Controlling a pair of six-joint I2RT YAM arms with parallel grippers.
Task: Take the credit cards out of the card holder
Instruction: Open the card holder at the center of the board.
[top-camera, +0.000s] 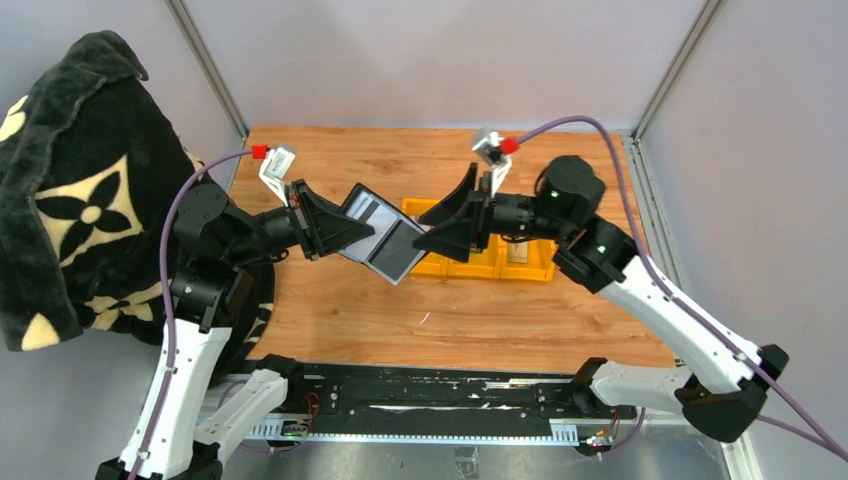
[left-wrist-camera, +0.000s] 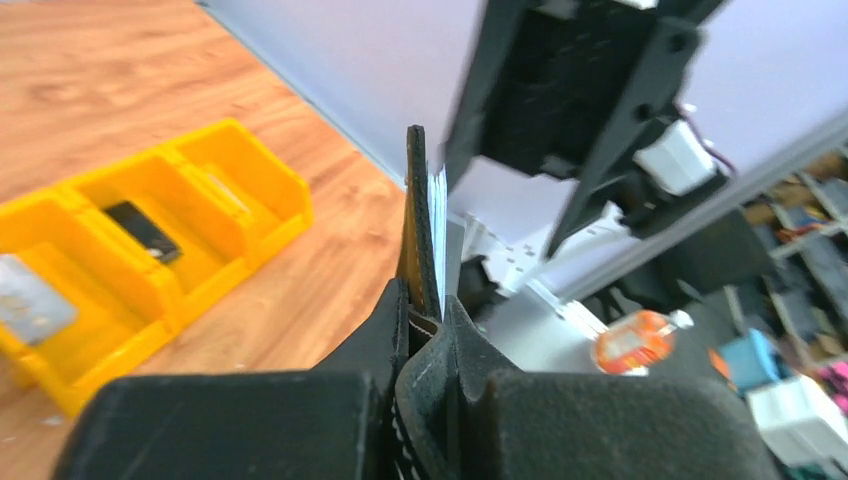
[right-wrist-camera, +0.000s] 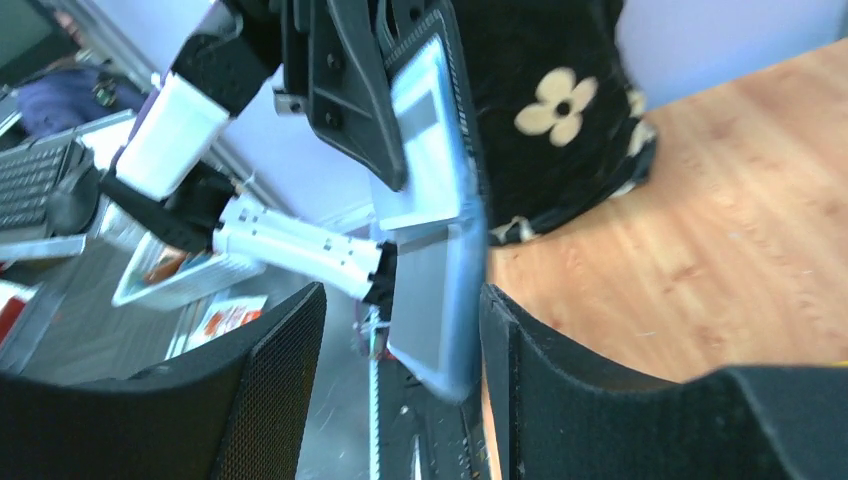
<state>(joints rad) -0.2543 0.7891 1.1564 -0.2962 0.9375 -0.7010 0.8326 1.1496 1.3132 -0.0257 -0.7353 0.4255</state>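
1. Bare table (top-camera: 400, 320) at 6 o'clock of the work. Nothing has been set down there.
2. Mid-air, centre of the top view: the card holder (top-camera: 385, 238) is held tilted above the table, well off the wood.
3. At its 9 o'clock, the left gripper (left-wrist-camera: 425, 312) is clenched on the holder's near edge. Pale card edges show along the holder's side in the wrist view.
4. At its 3 o'clock, the right gripper (right-wrist-camera: 400, 310) is spread. Its fingers straddle the silvery card (right-wrist-camera: 432, 300) with a gap at least on one side, so there is no pinch yet.
5. Beneath the right gripper, at 3 o'clock: a yellow tray (top-camera: 530, 270) with a grey card (left-wrist-camera: 25, 300) lying in one compartment.
6. Risks:
   - If the right fingers close on the holder's wall as well as the card, the pull drags the whole holder.
   - The left grip sits on an edge only, so the holder could twist or slip out.
   - A shallow bite could drop the card short of the tray.
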